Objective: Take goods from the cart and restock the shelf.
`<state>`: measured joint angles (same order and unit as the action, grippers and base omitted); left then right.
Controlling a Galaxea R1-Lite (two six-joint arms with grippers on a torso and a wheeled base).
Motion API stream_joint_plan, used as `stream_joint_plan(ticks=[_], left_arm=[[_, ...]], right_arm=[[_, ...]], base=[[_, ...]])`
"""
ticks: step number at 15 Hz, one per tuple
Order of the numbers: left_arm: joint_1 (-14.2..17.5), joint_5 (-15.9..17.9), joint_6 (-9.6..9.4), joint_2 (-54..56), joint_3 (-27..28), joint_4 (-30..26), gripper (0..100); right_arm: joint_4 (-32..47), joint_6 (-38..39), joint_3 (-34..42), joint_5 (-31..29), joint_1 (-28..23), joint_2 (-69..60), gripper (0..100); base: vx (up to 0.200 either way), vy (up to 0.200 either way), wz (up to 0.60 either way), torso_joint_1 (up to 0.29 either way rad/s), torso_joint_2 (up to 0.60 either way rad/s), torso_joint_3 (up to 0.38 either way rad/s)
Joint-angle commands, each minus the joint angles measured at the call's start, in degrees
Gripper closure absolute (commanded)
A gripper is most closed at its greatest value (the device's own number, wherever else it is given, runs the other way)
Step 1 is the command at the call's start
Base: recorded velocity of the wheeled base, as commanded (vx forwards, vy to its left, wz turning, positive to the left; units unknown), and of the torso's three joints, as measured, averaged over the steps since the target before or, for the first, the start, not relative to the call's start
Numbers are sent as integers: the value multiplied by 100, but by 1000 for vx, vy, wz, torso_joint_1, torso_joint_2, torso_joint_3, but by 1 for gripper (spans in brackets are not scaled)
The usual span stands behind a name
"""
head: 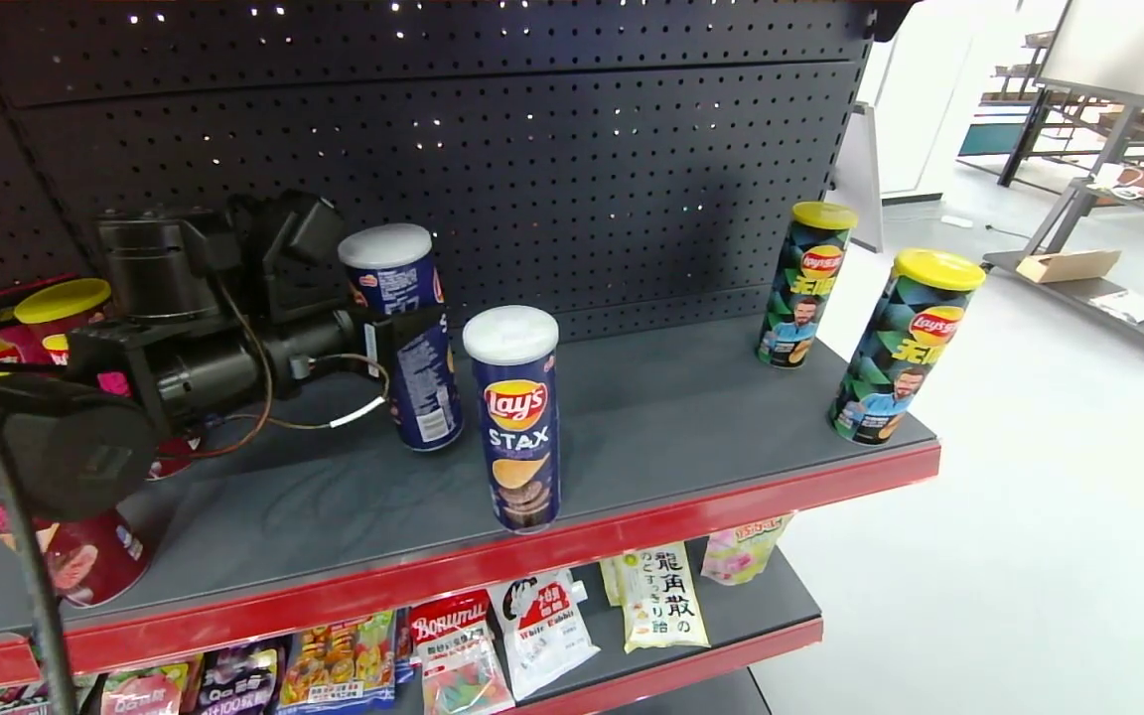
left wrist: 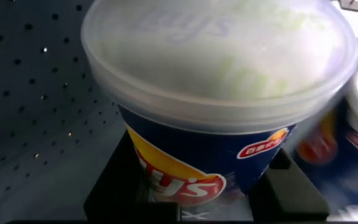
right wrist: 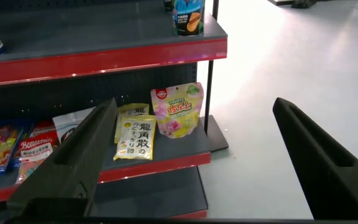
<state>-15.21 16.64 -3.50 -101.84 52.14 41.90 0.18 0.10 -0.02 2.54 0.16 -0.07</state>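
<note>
A blue chips can with a white lid (head: 391, 270) is held slightly tilted above the upper shelf (head: 691, 407), in front of the pegboard back. My left gripper (head: 411, 343) is shut around its middle, coming in from the left. From the left wrist, the can (left wrist: 222, 93) sits between the two black fingers (left wrist: 114, 186). A second blue can (head: 518, 417) stands just right of it, near the red front edge. My right gripper (right wrist: 197, 162) is open and holds nothing, off the shelf's right end, facing the lower shelf.
Two green cans with yellow lids (head: 806, 286) (head: 905, 348) stand at the shelf's right end. Red cans (head: 64, 306) crowd the left. Snack bags (head: 653, 594) (right wrist: 178, 109) lie on the lower shelf. Open floor is to the right.
</note>
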Motion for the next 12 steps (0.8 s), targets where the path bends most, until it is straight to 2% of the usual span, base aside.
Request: stream_joint_plan(ticks=[1,8,12], left_arm=[[-69,-82,33,-609,394,82,100],[-307,-91,86,-1347,1264,213,100],[-359,-91,86,-1708,1395,521,100]], right_arm=[[-1,-1,2,1,2,7,0],[-1,-1,2,1,2,7,0],[-1,-1,-6,1,2,7,0]], base=[[0,0,0,0,0,0],[0,0,0,0,0,0],[0,0,0,0,0,0]])
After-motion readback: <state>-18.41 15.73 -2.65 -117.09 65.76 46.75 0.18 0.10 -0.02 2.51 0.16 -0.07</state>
